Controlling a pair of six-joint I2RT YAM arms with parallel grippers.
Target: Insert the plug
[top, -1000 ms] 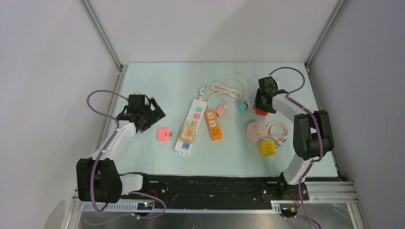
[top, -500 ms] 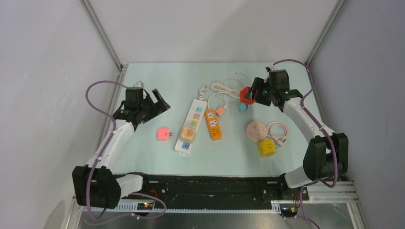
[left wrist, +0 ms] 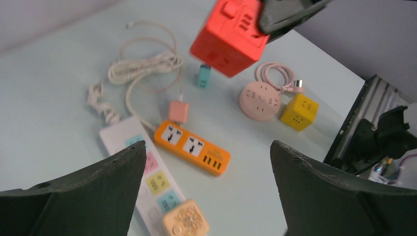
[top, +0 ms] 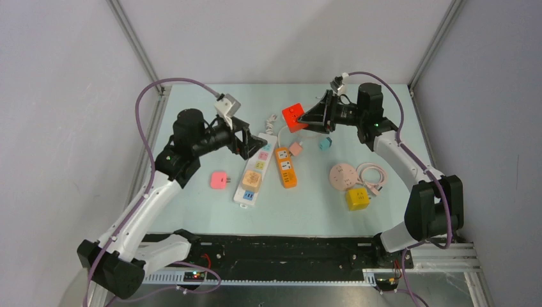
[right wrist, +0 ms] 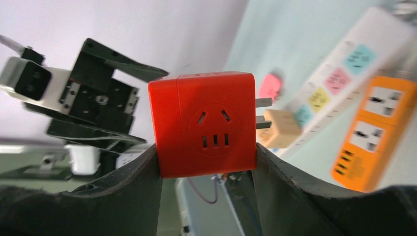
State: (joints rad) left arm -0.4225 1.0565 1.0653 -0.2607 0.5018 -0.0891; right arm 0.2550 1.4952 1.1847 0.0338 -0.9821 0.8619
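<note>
1. Red cube plug (top: 294, 116): held in the air over the far middle of the table (top: 307, 217), above the white cable coil (left wrist: 147, 64). The right wrist view shows a socket face turned to the camera and two flat metal prongs sticking out of one side.
2. Right hand (top: 305, 116): fingers partly spread and pressed on two opposite sides of the red cube plug, gripping it clear of the table.
3. Left hand (top: 250, 142): jaws wide apart with nothing between them, raised over the far end of the white power strip (top: 262, 144) and pointing toward the red cube plug, apart from it.
4. White power strip: lies on the table left of centre, with coloured socket faces and a beige cube adapter (top: 252, 180) seated near its near end.
5. Orange power strip (top: 286, 167): lies just beside the white one, on its right.
6. Pink square adapter (top: 219, 180): flat on the table, left of the white power strip.
7. Small pink plug (top: 295, 148) and teal plug (top: 325, 143): on the table near the far end of the orange power strip.
8. Round pink socket (top: 342, 174), yellow cube adapter (top: 358, 198) and pink cable (top: 374, 173): grouped together on the right of the table.
</note>
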